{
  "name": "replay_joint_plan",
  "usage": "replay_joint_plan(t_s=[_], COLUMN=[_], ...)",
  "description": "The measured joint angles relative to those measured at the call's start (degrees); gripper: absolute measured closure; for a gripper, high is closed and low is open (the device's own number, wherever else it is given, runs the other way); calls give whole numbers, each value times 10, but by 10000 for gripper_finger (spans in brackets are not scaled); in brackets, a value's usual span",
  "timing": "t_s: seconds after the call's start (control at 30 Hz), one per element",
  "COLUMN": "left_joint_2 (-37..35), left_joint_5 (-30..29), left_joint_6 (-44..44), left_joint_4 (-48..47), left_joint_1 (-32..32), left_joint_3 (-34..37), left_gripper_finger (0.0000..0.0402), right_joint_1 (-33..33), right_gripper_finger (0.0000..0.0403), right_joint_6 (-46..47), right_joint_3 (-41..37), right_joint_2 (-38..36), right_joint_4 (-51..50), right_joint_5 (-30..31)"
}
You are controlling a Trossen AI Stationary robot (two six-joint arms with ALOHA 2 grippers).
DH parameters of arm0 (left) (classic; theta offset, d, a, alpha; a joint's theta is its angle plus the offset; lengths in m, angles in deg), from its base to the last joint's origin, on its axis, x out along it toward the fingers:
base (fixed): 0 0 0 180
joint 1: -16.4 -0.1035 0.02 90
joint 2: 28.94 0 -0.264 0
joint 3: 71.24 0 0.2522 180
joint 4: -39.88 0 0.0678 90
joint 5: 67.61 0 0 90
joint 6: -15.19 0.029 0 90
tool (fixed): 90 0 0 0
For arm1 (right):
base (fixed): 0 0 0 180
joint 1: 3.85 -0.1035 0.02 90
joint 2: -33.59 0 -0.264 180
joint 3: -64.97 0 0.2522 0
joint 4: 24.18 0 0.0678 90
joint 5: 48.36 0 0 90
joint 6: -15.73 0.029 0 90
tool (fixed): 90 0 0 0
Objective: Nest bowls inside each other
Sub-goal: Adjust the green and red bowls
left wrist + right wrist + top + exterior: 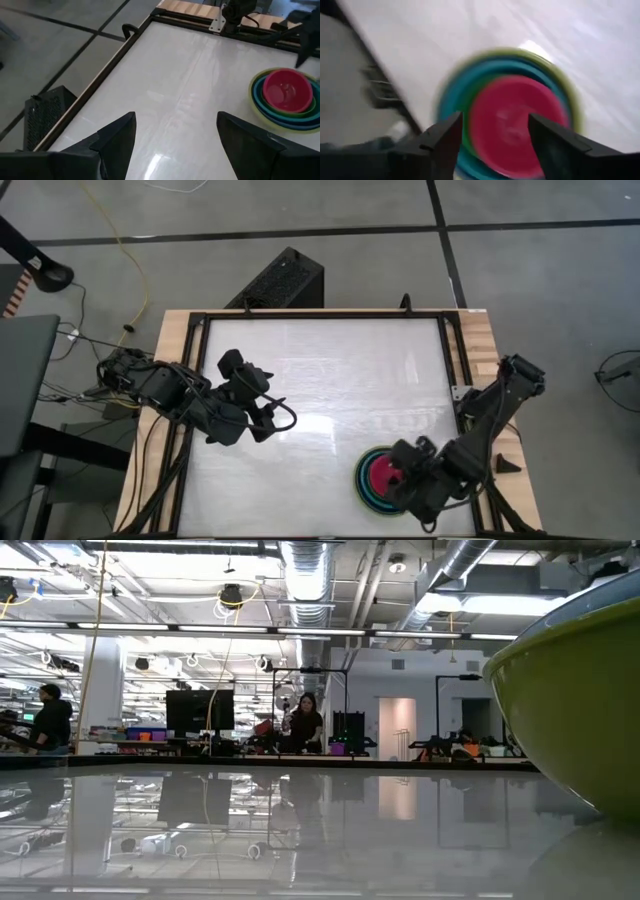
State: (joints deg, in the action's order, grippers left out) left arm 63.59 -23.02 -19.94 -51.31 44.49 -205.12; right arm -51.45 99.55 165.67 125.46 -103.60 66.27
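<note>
The bowls (375,477) stand nested in one stack on the white table, near its front right. The magenta-pink bowl (512,125) is innermost, with teal, blue and lime green rims (260,100) around it. In the low view the large lime green bowl's wall (580,700) fills the right side. My right gripper (495,125) hovers open just above the stack, pointing steeply down, with the pink bowl showing between its fingers and no touch visible. My left gripper (175,125) is open and raised over the table's left part (270,415), far from the bowls.
A black frame and wooden borders (470,340) ring the white table top (330,380), which lies bare between the two arms. A black box (282,280) stands on the floor beyond the far edge. People (303,720) are in the room behind the table.
</note>
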Motion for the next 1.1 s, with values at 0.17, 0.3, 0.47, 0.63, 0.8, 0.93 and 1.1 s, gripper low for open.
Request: replay_joint_plan(t_s=[0.17,0.3,0.47,0.63,0.8,0.93,1.1], left_joint_2=[0,0,0,0,0,0,0], left_joint_5=[0,1,6,12,12,12,12], left_joint_6=[2,2,2,1,1,0,0], left_joint_4=[1,4,4,7,6,6,6], left_joint_1=[0,0,0,0,0,0,0], left_joint_3=[0,0,0,0,0,0,0], left_gripper_finger=[136,136,136,136,136,136,136], right_joint_1=[-10,-6,-6,-6,-6,-1,6], right_gripper_finger=[195,231,240,215,194,200,288], right_joint_6=[42,63,78,110,137,139,133], right_joint_3=[-11,-54,-111,-176,-254,-294,-301], right_joint_2=[-1,-10,-28,-69,-121,-145,-151], right_joint_4=[-98,-92,-56,9,110,163,167], right_joint_5=[-35,-77,-95,-93,-76,-80,-89])
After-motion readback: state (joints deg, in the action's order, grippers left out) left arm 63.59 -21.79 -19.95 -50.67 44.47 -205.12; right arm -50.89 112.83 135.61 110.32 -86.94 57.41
